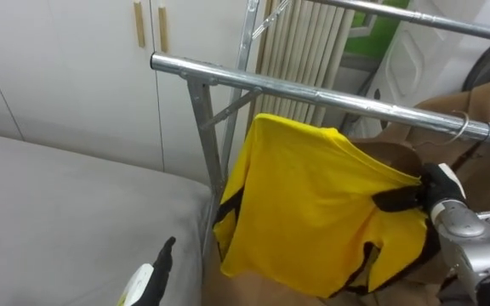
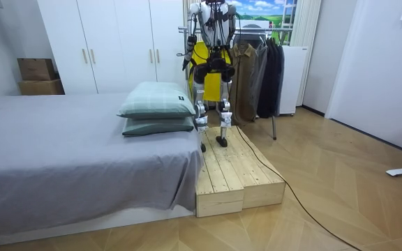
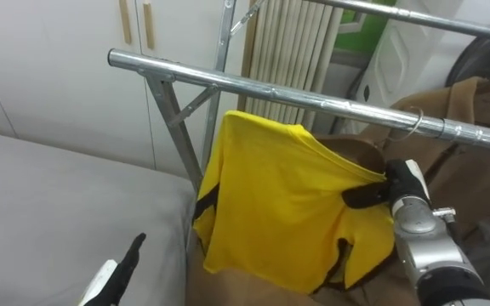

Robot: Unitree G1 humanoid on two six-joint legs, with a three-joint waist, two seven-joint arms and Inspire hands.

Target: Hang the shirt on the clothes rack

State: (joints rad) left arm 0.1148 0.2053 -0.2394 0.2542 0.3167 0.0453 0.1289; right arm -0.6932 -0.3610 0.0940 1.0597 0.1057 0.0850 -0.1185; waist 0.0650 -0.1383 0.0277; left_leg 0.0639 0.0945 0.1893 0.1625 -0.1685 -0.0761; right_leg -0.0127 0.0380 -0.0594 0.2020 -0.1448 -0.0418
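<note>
Yellow shirt [image 1: 313, 204] gripped at rt edge by right hand [image 1: 425, 190].

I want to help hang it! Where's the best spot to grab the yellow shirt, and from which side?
Probably its top right shoulder, coming from the right. The yellow shirt drapes down from that high edge, the right hand pinches it there, and the rack's post crowds its left side.

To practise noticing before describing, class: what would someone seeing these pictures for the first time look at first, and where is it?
The yellow shirt stands out, held up just below the metal rail beside the grey bed. The robot's right hand pinches its edge, with a brown coat behind. Its left hand hovers over the bed.
</note>
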